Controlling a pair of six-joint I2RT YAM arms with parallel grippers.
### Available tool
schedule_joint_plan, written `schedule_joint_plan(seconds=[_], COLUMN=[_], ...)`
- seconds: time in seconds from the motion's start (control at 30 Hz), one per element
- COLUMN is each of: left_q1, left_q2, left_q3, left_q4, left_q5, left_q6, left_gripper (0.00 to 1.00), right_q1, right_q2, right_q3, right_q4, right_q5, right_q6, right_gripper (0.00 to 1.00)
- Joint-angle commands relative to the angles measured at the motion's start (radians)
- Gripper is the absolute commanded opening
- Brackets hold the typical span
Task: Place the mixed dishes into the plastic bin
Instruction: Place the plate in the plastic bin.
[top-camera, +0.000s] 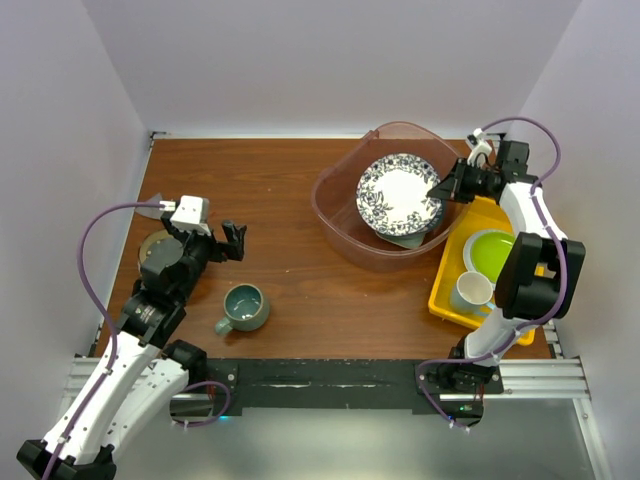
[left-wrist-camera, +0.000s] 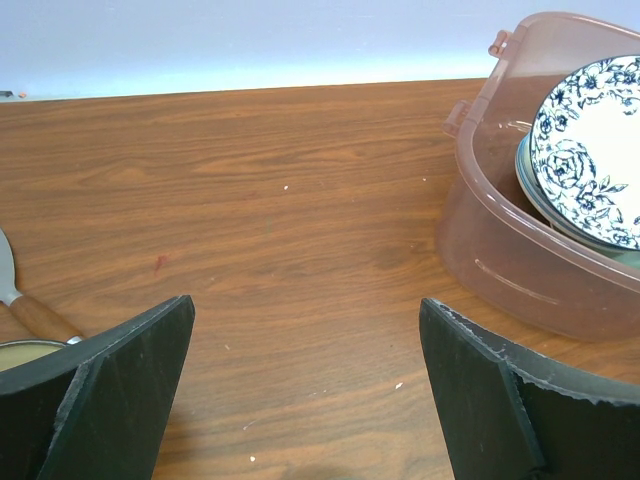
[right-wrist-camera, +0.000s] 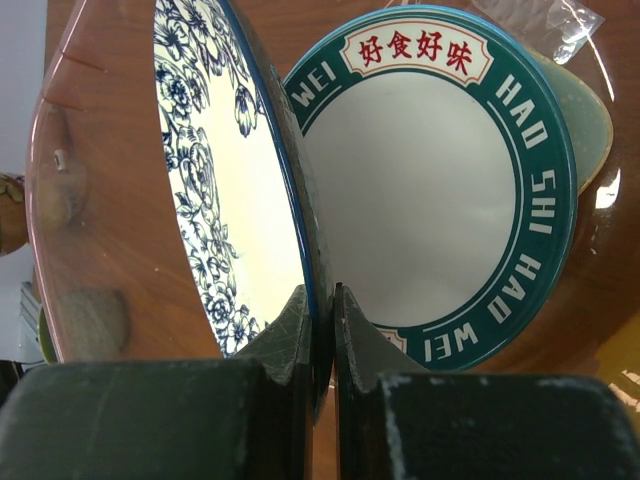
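Observation:
The plastic bin stands at the back right of the table; its pinkish wall also shows in the left wrist view. My right gripper is shut on the rim of a blue-patterned plate, which is tilted inside the bin. In the right wrist view the gripper pinches that plate edge-on. Behind it a white plate with a green rim and red characters lies in the bin. A grey-teal mug stands on the table. My left gripper hangs open and empty above bare wood, just behind the mug.
A yellow tray right of the bin holds a lime-green plate and a white mug. At the left edge a round dish sits partly under my left arm, with a wooden-handled utensil beside it.

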Motion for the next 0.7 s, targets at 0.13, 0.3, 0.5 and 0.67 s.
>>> schedule_joint_plan(seconds=[0.13, 0.3, 0.5, 0.67], left_q1=[0.005, 0.005, 0.005, 0.005], left_q2=[-0.006, -0.006, -0.006, -0.004], left_q3=[-0.001, -0.001, -0.001, -0.001], left_q4=[0.046, 0.046, 0.044, 0.046], left_q5=[-0.009, -0.010, -0.009, -0.009], left_q6=[0.020, 0.018, 0.018, 0.020], left_gripper=[1.00, 1.00, 1.00, 1.00], right_q1=[-0.005, -0.007, -0.008, -0.007], right_q2=[-0.003, 0.004, 0.014, 0.023], right_q3=[0.085, 0.091, 0.097, 0.107], right_q4=[0.031, 0.023, 0.017, 0.013], right_q5=[-0.074, -0.068, -0.063, -0.060], right_q6=[0.001, -0.006, -0.009, -0.012], right_gripper=[0.01, 0.01, 0.02, 0.02])
